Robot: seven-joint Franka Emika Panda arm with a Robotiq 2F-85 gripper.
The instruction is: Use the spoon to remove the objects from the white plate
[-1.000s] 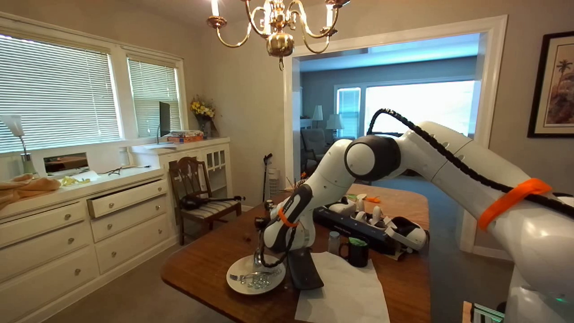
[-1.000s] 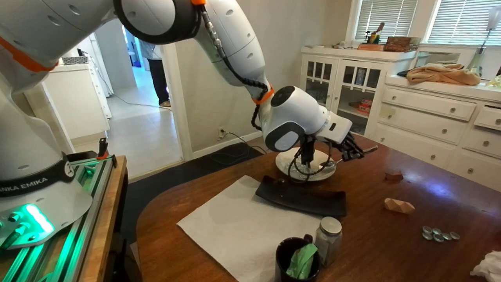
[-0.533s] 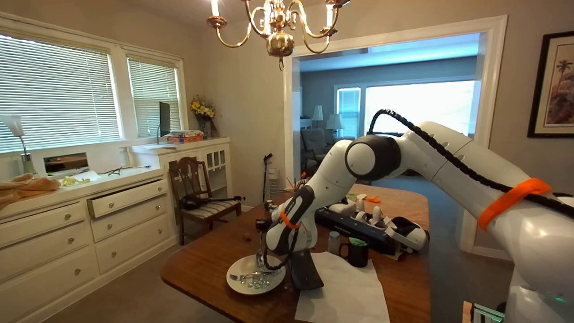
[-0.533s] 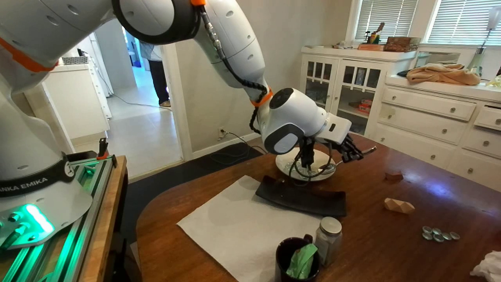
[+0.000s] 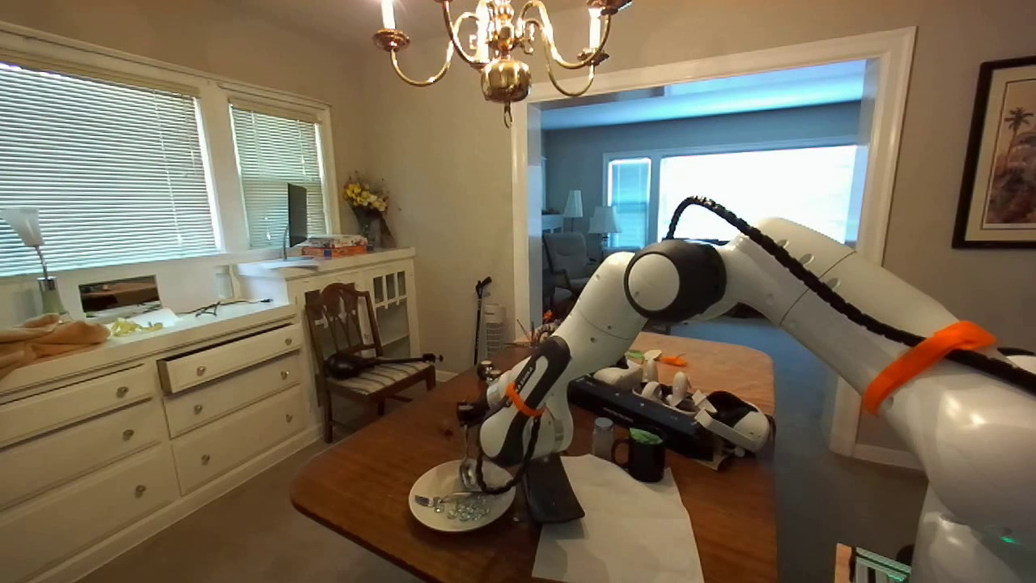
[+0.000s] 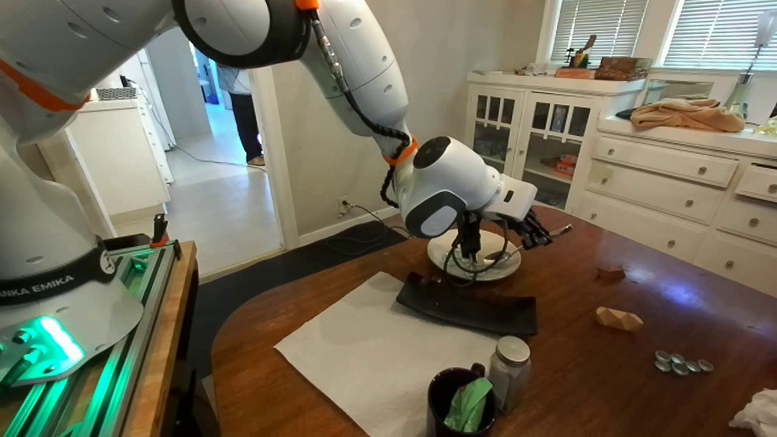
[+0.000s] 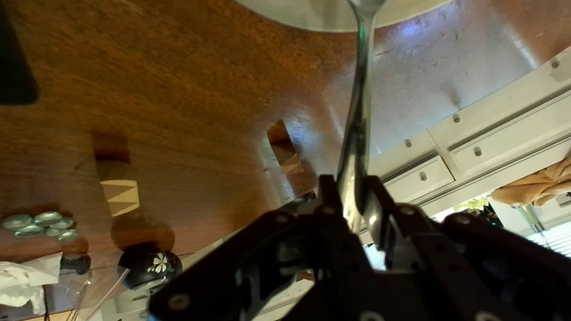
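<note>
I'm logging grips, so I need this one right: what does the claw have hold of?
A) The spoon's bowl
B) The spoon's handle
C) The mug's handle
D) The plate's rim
B, since in the wrist view the claw is shut on the handle of the spoon, while the spoon's other end points toward the plate.

Window (image 5: 757,194) at 2 o'clock in an exterior view is totally blown out, while the chandelier (image 5: 506,79) up at 12 glows warm. In an exterior view the table (image 6: 567,340) has a bluish-purple glare spot between 3 and 4. Wrist view's kinda dim and soft: gripper (image 7: 350,183) around 5 o'clock is near-black and blurry, spoon (image 7: 361,98) streaked with highlights.
</note>
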